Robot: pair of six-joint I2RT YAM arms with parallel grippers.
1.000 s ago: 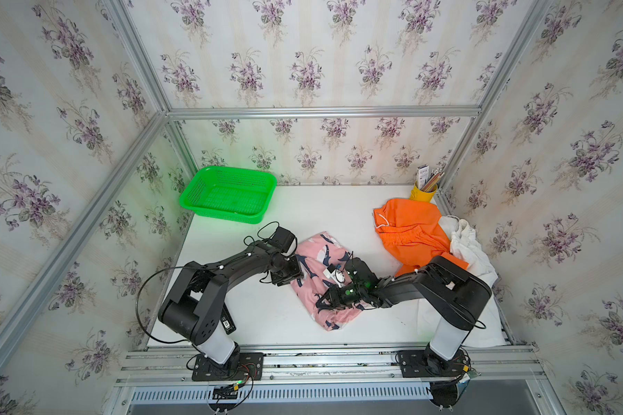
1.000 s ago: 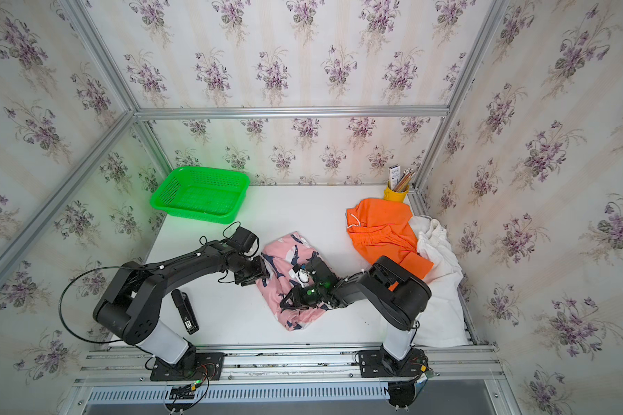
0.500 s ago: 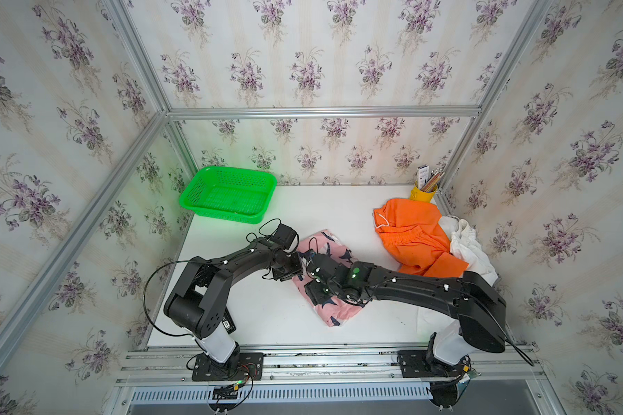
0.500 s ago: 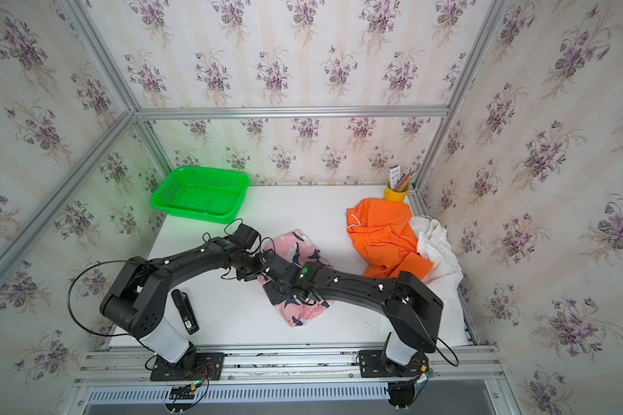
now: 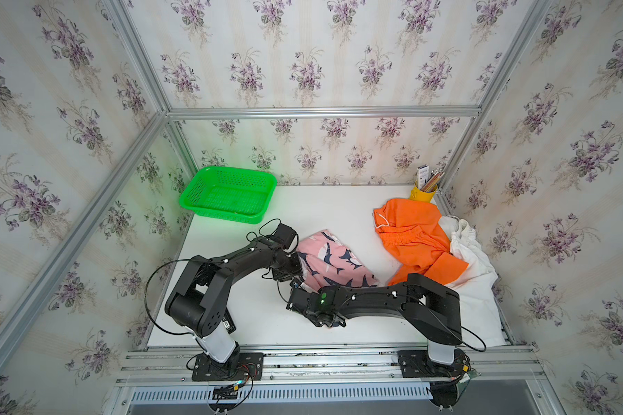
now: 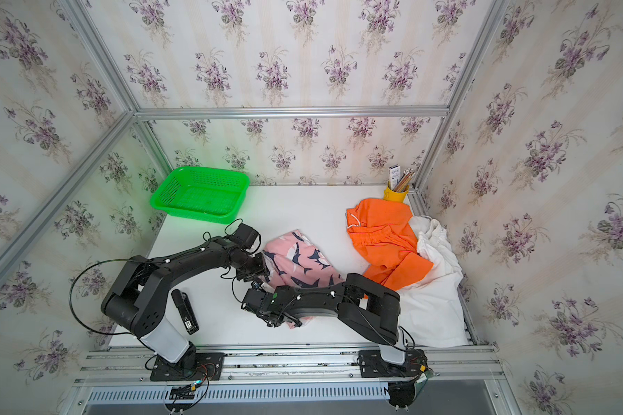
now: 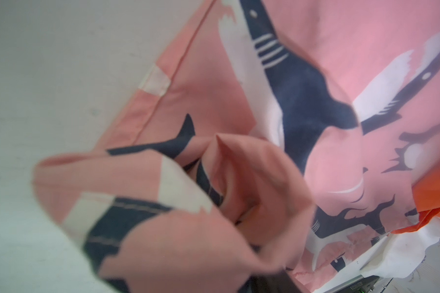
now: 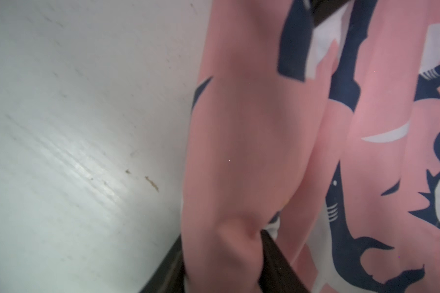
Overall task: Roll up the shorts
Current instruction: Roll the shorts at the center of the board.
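Observation:
The pink shorts (image 5: 333, 260) (image 6: 299, 258) with a navy-and-white print lie crumpled mid-table. My left gripper (image 5: 300, 267) (image 6: 267, 267) is at their left edge; in the left wrist view a curled fold of the pink shorts (image 7: 163, 203) covers the left gripper (image 7: 229, 266), partly open. My right gripper (image 5: 324, 319) (image 6: 281, 319) is at their near end. There the right gripper (image 8: 224, 258) is closing on a pink fold (image 8: 239, 152) between dark fingers (image 8: 277, 266). The orange shorts (image 5: 414, 233) (image 6: 382, 233) overlap the white shorts (image 5: 472, 273) (image 6: 436, 287) at the right.
A green basket (image 5: 227, 196) (image 6: 198, 194) stands at the back left of the white table (image 5: 324, 208). A yellow cup of pencils (image 5: 424, 192) (image 6: 396, 192) is in the back right corner. A black oblong object (image 6: 185, 310) lies beside the left arm's base.
My right gripper turned at the near end of the pink shorts and is closing on a fold. The left gripper has barely moved.

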